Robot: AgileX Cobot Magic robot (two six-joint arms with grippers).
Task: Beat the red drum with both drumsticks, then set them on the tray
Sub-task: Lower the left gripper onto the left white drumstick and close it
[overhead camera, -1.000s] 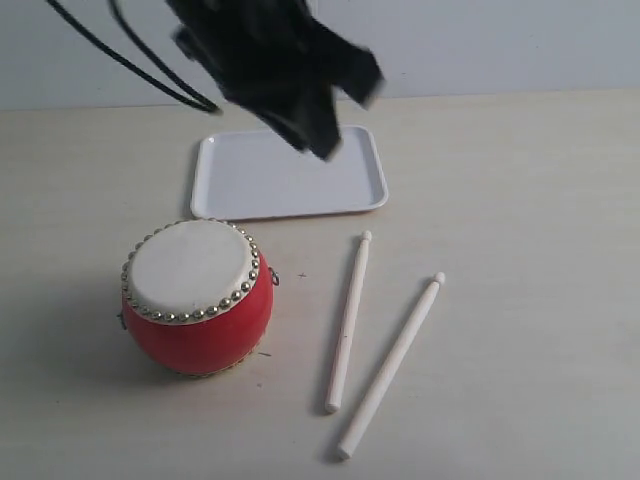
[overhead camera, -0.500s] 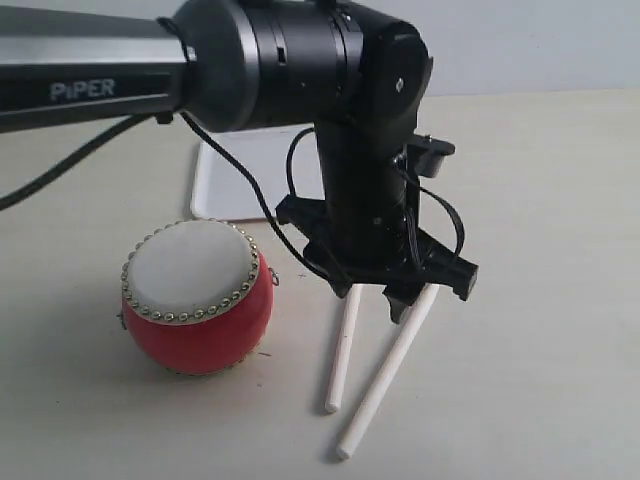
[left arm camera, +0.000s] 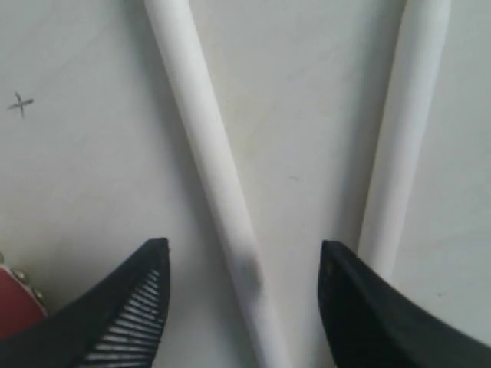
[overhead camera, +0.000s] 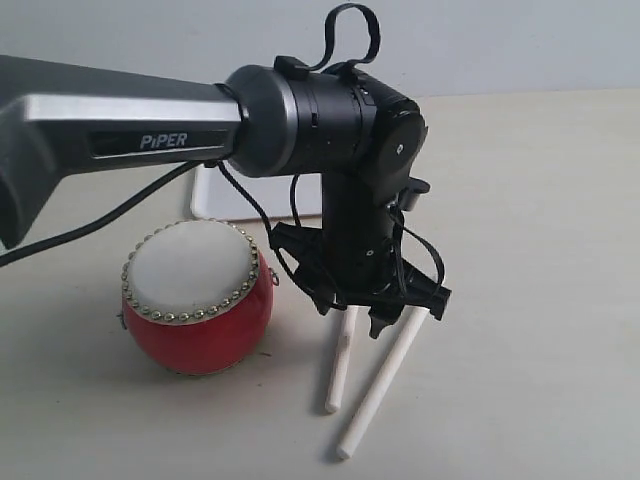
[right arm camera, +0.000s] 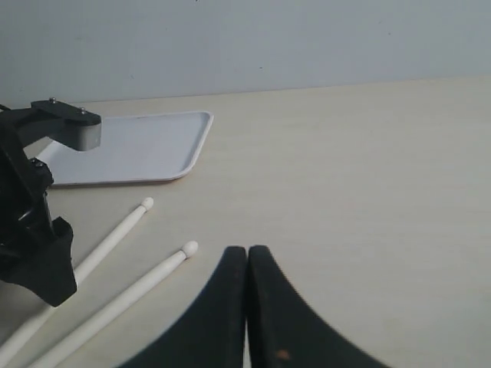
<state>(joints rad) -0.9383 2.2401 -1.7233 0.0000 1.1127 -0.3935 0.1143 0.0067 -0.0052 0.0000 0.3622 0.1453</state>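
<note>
Left tool (left arm camera: 242, 257) spread astride the drum-side drumstick (left arm camera: 203, 130), three o'clock of the red drum (overhead camera: 197, 300), which looks light, stiff, roll-prone, so pinch mid-shaft; right tool (right arm camera: 247, 257) pressed together.

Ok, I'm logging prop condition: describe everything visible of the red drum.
The red drum is a small barrel with a glossy red body, a cream-white skin on top and a ring of gold-coloured studs around the rim. It stands upright on the table, nearer the exterior camera than the tray and left of the drumsticks. Nothing touches it; the left end effector hangs apart beside it.
</note>
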